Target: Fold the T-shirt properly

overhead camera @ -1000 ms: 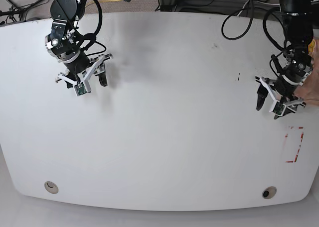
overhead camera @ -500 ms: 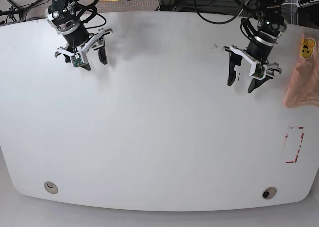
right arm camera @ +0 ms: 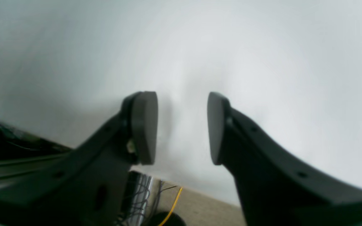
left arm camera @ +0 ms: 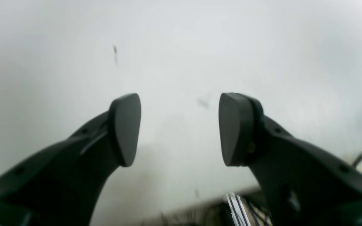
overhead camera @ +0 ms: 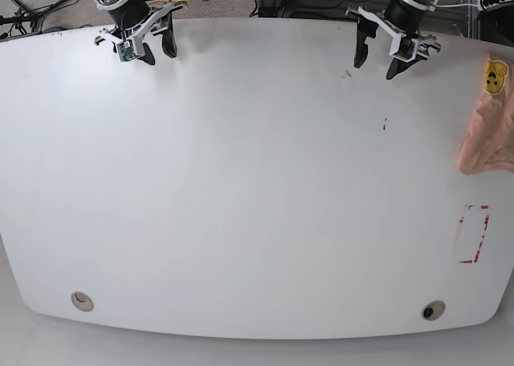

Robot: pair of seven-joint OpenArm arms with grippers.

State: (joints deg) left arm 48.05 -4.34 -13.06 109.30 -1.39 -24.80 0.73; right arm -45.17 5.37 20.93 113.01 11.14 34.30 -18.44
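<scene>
Fingers on both our arms hold nothing: the left gripper (overhead camera: 389,51) stands spread wide over the far rim of the surface (overhead camera: 257,221), and the right gripper (overhead camera: 147,42) shows a narrower gap between its pads, still parted and empty, at the far rim on the other side. The T-shirt (overhead camera: 487,125) is bunched at the side edge nearest our left arm, its yellow patch (overhead camera: 492,76) facing up, and part of the cloth seems to run past what the base view shows, so we cannot tell how much hangs off. That is our main worry: a pull from the wrong corner could drag the shirt over the edge, or a pinch on the crumpled heap could catch several layers at once and spoil the fold. Our right arm is well apart from the cloth and would have to cross the whole width. Room is generous otherwise; the broad middle is bare apart from small dark marks, a red outline (overhead camera: 474,234) lies near the shirt, and two round holes sit by the near rim.
</scene>
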